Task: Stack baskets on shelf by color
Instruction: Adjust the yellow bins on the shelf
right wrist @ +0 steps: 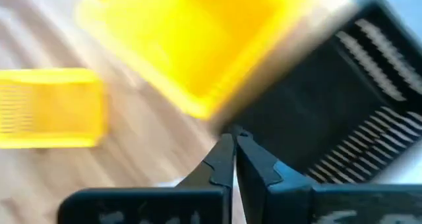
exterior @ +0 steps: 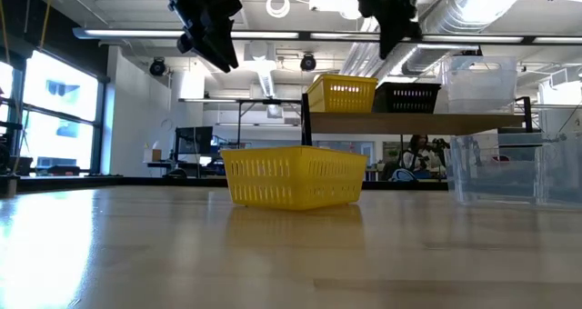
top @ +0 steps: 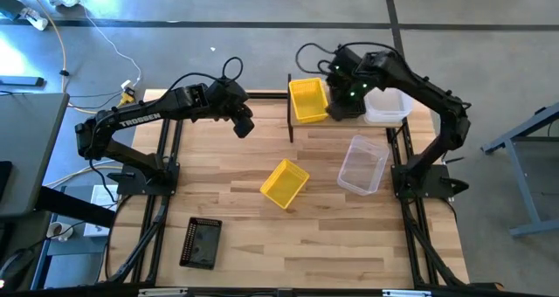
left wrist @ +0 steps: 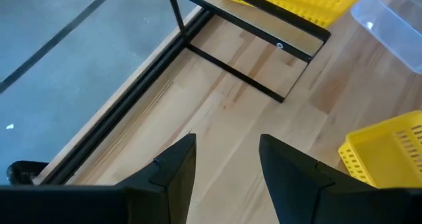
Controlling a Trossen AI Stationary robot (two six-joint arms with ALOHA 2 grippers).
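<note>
The left gripper, upper centre-left of the high view, hangs above the light wooden tabletop with fingers parted, holding nothing. The right gripper, upper centre-right over the shelf, has its jaws pressed together, gripping nothing visible.

On the narrow light-wood shelf with black posts stand a yellow plastic basket, a black mesh basket and a clear translucent bin.

On the tabletop lie a second clear bin right of centre, a second yellow basket at centre, and a black mesh basket lower left.
</note>
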